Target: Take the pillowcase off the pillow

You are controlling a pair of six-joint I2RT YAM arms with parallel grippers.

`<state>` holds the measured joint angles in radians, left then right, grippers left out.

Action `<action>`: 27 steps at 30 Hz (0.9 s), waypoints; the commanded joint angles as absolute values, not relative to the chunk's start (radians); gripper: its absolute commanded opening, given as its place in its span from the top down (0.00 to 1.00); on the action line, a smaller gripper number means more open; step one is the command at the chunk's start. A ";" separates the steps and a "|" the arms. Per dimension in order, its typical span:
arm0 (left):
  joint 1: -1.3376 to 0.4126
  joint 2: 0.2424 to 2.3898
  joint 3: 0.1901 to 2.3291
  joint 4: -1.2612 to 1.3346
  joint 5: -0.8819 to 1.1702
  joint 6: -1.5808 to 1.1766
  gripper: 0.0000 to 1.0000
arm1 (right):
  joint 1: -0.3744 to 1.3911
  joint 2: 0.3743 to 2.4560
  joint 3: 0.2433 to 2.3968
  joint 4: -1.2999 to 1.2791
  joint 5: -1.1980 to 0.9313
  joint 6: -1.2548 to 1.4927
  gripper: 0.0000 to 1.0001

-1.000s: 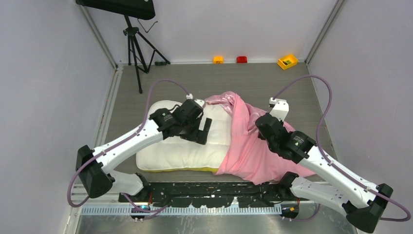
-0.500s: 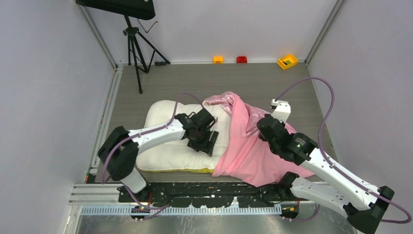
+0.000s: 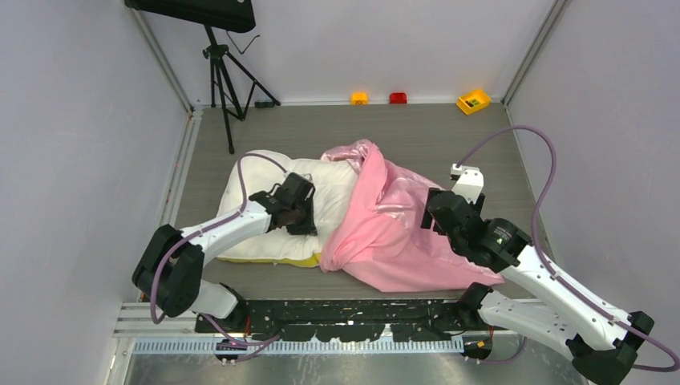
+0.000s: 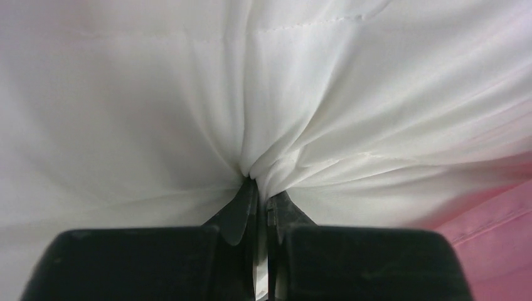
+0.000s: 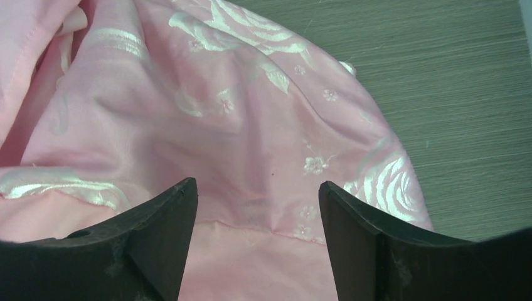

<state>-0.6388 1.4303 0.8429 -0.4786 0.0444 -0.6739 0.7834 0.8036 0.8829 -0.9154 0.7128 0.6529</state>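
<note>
Unless gripped by the spread right claw (image 5: 256, 188), the shiny pink satin pillowcase (image 3: 385, 233) may be dragged along.
Puffy white quilted pillow (image 4: 157, 94) at 9 o'clock: pinched by the left claw (image 4: 257, 188).

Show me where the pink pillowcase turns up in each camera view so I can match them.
Top external: pillowcase right of centre, crumpled, overlapping the pillow's right end.
Left wrist: pink strip, lower right corner.
Right wrist: fills most of the frame.
Shared landmark: white pillow in top and left wrist; grey table in top and right wrist.
</note>
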 commanded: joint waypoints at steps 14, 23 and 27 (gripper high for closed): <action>-0.624 1.288 0.826 -0.557 -0.114 -0.621 1.00 | 0.779 1.063 0.900 -0.749 0.271 0.543 0.12; -0.623 1.277 0.835 -0.555 -0.099 -0.624 1.00 | 0.779 1.198 0.886 -0.707 0.290 0.544 0.10; -0.623 1.254 0.840 -0.570 -0.119 -0.625 1.00 | 0.784 1.261 0.903 -0.719 0.354 0.554 0.10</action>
